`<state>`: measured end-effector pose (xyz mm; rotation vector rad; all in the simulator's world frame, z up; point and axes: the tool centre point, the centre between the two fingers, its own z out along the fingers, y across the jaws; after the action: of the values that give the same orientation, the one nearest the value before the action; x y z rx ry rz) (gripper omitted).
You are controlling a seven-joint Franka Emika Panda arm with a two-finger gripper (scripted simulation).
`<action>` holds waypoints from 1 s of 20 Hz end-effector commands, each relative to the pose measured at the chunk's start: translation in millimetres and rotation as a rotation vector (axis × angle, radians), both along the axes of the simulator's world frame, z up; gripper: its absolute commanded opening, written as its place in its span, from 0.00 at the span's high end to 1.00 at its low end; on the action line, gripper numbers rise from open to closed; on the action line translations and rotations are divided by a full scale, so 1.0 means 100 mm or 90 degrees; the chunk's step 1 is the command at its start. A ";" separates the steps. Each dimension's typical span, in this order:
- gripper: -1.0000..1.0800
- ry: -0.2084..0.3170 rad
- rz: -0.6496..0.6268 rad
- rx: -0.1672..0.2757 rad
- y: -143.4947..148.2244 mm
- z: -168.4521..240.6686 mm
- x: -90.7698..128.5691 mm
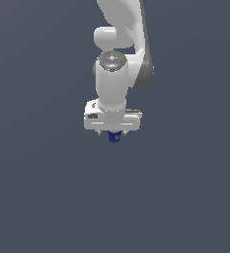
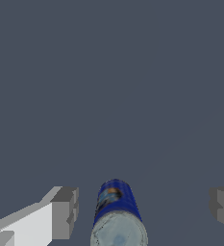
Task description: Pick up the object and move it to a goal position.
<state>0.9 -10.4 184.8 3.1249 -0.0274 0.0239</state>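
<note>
Can [image 2: 117, 216] upright between spread gripper [image 2: 144, 211] fingers [image 2: 64, 214], apparently untouched, gaps both sides

A smooth, glossy dark-blue wall is shown on the can [image 2: 116, 204], with a pale, silvery, metal-like top and an orange-and-white printed mark. The gripper [image 2: 143, 211] is rendered in smooth white plastic-like shell, its fingers [image 2: 64, 212] in matt grey. The desk [image 1: 37, 197] is seen as a uniform, matt slate-grey surface without texture.

white arm hangs vertical, pincer [image 2: 143, 209] spread wide (seemingly gripping nothing).
</note>
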 end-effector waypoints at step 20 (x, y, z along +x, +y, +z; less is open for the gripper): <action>0.04 0.015 -0.001 -0.009 -0.20 -0.09 -0.15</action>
<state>-12.0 -31.3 178.1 3.1095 -0.0307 -0.0117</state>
